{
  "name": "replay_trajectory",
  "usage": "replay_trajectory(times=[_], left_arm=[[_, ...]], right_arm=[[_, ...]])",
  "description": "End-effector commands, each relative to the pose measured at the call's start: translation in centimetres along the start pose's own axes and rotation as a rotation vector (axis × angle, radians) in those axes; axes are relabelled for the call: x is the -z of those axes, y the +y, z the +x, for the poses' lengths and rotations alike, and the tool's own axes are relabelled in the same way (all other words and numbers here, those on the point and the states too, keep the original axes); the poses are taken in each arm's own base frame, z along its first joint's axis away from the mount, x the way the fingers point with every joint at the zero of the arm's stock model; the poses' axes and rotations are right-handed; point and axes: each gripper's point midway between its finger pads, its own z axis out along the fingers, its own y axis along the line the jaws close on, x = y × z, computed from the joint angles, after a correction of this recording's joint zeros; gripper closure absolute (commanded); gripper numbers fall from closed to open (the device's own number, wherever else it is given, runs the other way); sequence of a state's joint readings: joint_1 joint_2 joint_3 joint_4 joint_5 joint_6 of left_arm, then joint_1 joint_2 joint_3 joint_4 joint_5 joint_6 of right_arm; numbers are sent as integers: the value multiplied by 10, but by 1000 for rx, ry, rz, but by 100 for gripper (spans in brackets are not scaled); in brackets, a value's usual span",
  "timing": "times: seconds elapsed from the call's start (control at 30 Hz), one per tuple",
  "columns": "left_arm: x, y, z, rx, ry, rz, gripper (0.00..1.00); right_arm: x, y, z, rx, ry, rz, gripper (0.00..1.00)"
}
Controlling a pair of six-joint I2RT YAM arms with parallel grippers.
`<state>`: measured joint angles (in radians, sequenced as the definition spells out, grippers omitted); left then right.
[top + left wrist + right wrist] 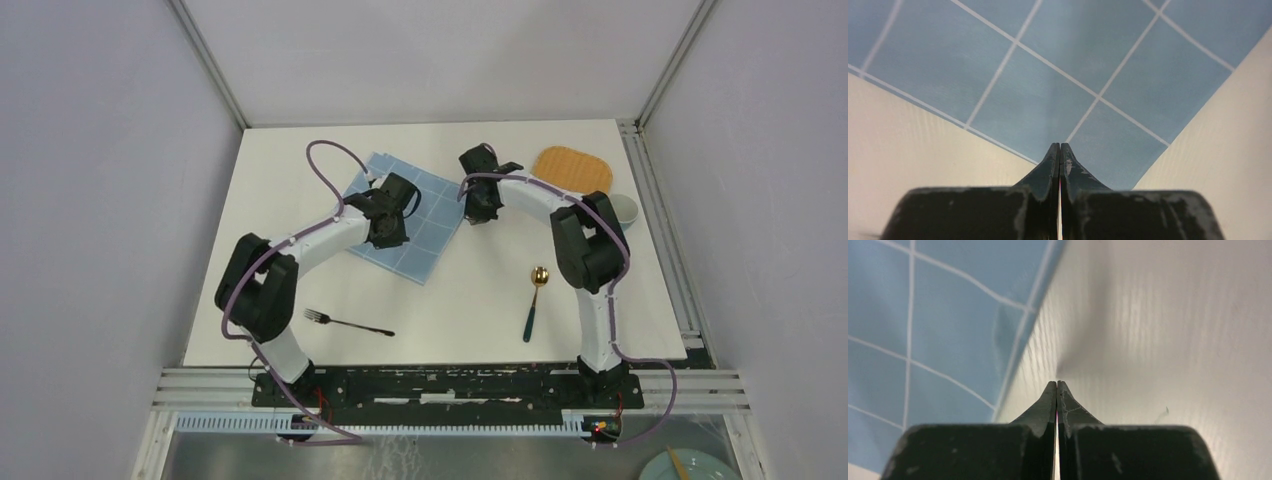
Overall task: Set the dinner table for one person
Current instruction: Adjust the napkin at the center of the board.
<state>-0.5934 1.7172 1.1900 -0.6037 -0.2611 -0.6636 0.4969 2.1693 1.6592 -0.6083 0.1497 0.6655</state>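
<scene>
The white matte rectangular tabletop shows bare on the near side of the blue checked cloth. This lane runs between the slim metal fork near-left and the gold-bowled, teal-handled spoon near-right. The left arm lies across the cloth. The right gripper, pinched closed, stands just beside its right edge. Farther right, a woven orange oval mat and a pale round bowl crowd the table's edge.

Robot lab test cell: white tabletop boxed by plain panel walls, aluminium rail at near edge.

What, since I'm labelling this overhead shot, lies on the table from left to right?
fork → blue checked cloth → gold spoon → woven orange mat → pale bowl
</scene>
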Motion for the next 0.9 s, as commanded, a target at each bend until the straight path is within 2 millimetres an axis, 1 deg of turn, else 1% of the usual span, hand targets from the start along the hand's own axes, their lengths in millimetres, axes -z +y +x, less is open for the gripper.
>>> replay_trajectory(times=[0.0, 0.03, 0.07, 0.17, 0.27, 0.43, 0.57, 0.73, 0.8, 0.87], left_arm=[[17, 21, -64, 37, -228, -40, 98], [12, 32, -70, 46, -235, -61, 98], [6, 41, -75, 50, -234, -79, 98], [-17, 67, -80, 46, -194, -147, 98], [-35, 80, -82, 52, -155, -172, 98], [-53, 86, -85, 50, -139, -186, 98], [-61, 93, -92, 51, -146, -213, 98], [-61, 105, -100, 63, -165, -253, 98], [-56, 113, -106, 72, -194, -291, 98], [-56, 118, -108, 77, -207, -299, 98]], right_arm=[[60, 13, -19, 20, -145, -137, 100], [69, 12, -17, 21, -153, -144, 100], [73, 12, -14, 24, -151, -152, 100], [82, 9, -4, 30, -136, -158, 100], [77, 6, 4, 31, -121, -150, 99], [59, 6, 12, 29, -87, -135, 100], [52, 11, 14, 27, -77, -140, 100], [60, 29, 12, 51, -89, -196, 100], [57, 29, 13, 57, -79, -184, 100], [51, 26, 16, 62, -54, -156, 100]])
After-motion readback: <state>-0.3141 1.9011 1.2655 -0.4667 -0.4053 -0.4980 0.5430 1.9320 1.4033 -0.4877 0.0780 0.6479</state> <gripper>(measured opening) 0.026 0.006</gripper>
